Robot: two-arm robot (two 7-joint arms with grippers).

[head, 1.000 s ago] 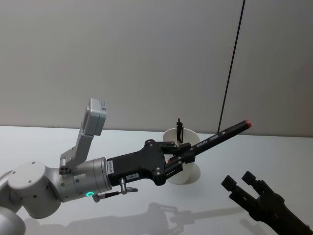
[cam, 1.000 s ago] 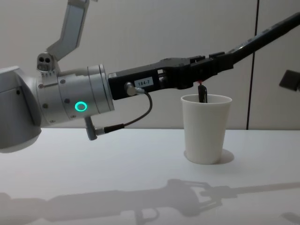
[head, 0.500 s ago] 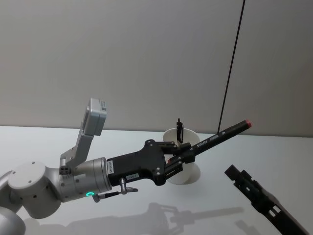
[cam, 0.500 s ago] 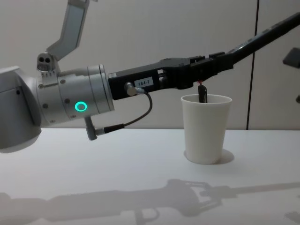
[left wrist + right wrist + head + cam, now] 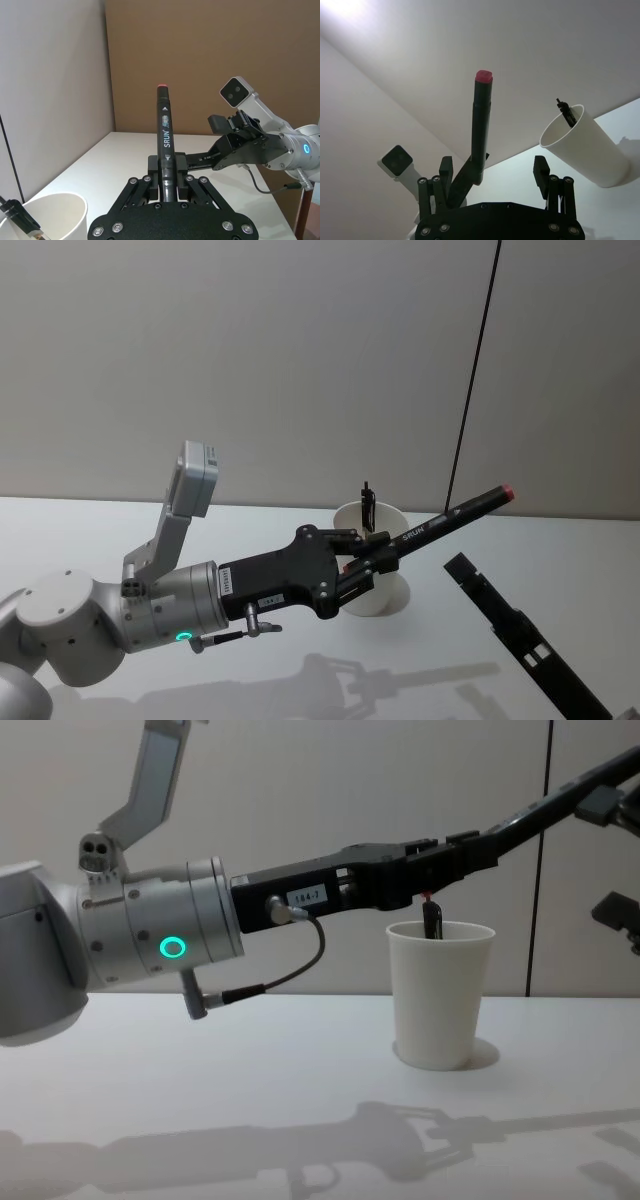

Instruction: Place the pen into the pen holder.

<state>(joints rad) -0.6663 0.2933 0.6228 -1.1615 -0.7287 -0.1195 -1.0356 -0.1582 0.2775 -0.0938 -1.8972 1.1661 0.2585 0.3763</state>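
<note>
Counting: one pen holder (image 5: 392, 592), a white paper cup upright on table (image 5: 100, 530); two pens; two grippers. Black pen (image 5: 450, 512) clamped in left gripper (image 5: 375, 558), tilted above cup rim, red end raised rightward, outside cup. Barrel print (image 5: 165, 134) reads "SRUN". Thin black pen (image 5: 368, 502) stands inside cup. Body label (image 5: 308, 896) reads "184-7". Empty right gripper (image 5: 491, 162), fingers spread wide, raised right of cup. Bare table all round cup.

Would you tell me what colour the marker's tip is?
Red tip on the black marker, clearest in the right wrist view.
</note>
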